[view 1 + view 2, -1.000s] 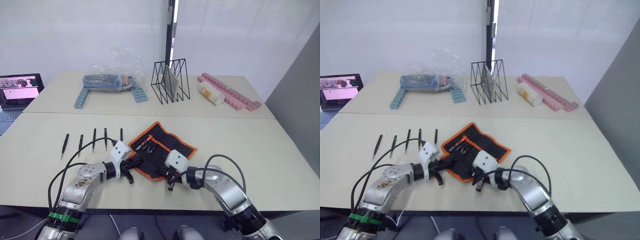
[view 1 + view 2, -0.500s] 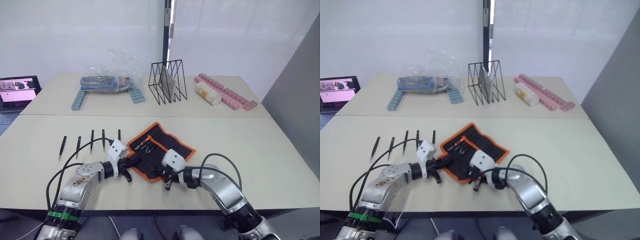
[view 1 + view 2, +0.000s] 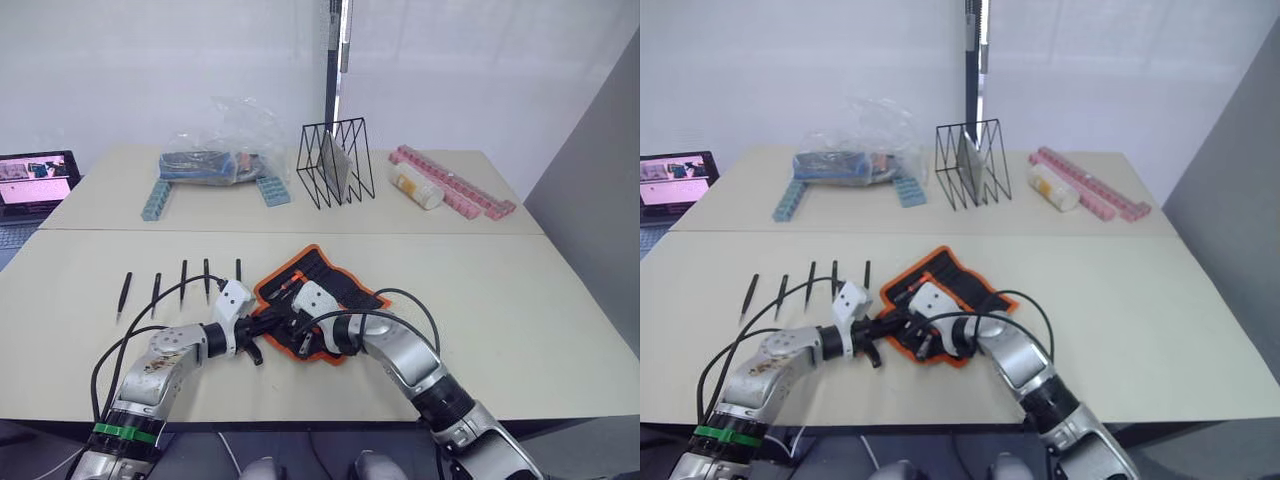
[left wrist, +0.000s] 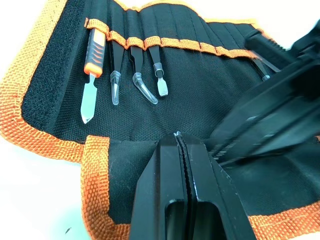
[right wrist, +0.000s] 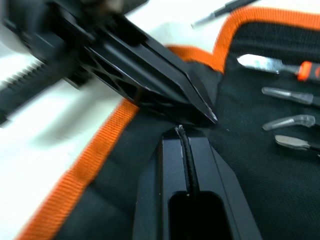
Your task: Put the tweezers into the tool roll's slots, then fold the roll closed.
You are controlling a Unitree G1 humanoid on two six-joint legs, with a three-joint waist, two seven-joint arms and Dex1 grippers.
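The tool roll [image 3: 335,290], black with orange edging, lies open on the near table. Its slots [image 4: 150,47] hold an orange-handled blade [image 4: 92,75] and several clear-tipped tools. Five black tweezers [image 3: 184,280] lie in a row on the table left of the roll. My left gripper [image 4: 178,136] is shut, its tip resting on the roll's folded near flap at the left corner. My right gripper [image 5: 182,130] is also shut and touches the same black fabric, tip to tip with the left one. Whether either one pinches cloth is unclear.
On the far table stand a plastic bag with blue toothed bars [image 3: 220,165], a black wire rack [image 3: 335,160], a white cylinder [image 3: 420,188] and pink bars [image 3: 460,190]; a laptop stands off the table, beyond its left edge. A grey wall [image 3: 600,200] runs along the right side.
My right gripper has swung left from the roll's near right corner, across its near edge, to meet the left gripper. The left gripper has stayed put.
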